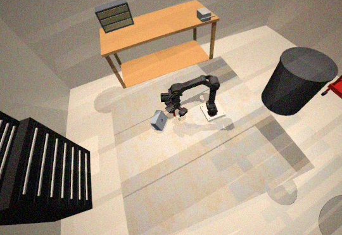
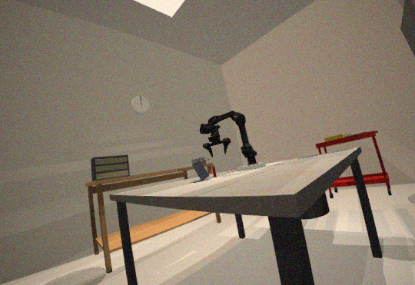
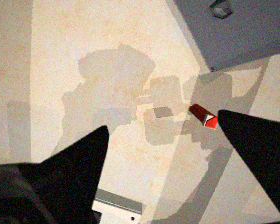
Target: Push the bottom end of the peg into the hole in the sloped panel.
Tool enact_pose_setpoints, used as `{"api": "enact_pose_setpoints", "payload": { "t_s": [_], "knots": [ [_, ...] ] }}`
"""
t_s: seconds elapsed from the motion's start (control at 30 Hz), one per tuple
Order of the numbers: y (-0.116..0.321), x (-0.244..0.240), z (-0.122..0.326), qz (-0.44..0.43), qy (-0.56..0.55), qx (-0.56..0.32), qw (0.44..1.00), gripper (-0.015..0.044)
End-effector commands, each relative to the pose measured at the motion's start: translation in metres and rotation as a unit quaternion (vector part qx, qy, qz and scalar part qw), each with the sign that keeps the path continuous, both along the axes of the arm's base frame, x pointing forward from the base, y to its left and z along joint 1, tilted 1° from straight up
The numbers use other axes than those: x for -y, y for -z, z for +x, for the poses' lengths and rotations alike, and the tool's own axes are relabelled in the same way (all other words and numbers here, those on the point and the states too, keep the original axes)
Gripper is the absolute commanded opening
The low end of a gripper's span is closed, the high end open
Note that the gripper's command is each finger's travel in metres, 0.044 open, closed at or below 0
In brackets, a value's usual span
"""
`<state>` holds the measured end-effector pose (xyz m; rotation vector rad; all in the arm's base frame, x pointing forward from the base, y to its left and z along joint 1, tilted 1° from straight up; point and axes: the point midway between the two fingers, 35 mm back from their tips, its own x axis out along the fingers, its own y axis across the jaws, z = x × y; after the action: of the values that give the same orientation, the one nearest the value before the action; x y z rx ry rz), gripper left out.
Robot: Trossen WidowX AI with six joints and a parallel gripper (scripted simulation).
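The red peg (image 1: 174, 114) (image 2: 214, 171) (image 3: 201, 114) stands upright on the table (image 2: 269, 184). Its bright top end looks flat-sided in the wrist view. The grey sloped panel (image 1: 157, 121) (image 2: 200, 170) (image 3: 247, 42) stands close beside it. The dark hole (image 1: 161, 120) (image 3: 221, 9) in its face looks angular, with several straight sides. My gripper (image 1: 177, 112) (image 2: 218, 154) (image 3: 161, 123) is open and empty, pointing down above the peg. In the wrist view the peg's top is off-centre, beside the tip of the right-hand finger.
The arm's white base plate (image 1: 218, 115) (image 2: 255, 166) (image 3: 117, 210) is bolted to the table, on the opposite side of the peg from the panel. A wooden bench (image 1: 158, 25), a black bin (image 1: 291, 82) and a red cart (image 2: 346, 140) stand away from the table.
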<state>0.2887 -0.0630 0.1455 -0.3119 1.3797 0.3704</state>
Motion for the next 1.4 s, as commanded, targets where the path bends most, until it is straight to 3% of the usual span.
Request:
{"api": "enact_pose_setpoints", "payload": {
  "t_s": [0.0,0.43,1.37],
  "knots": [
    [0.007,0.016,0.003,-0.010,0.047,-0.015,0.999,0.0440],
    [0.034,0.065,0.006,-0.035,0.191,-0.067,0.979,0.0440],
    [0.072,0.068,0.008,-0.035,0.192,-0.067,0.978,0.0440]
  ]
}}
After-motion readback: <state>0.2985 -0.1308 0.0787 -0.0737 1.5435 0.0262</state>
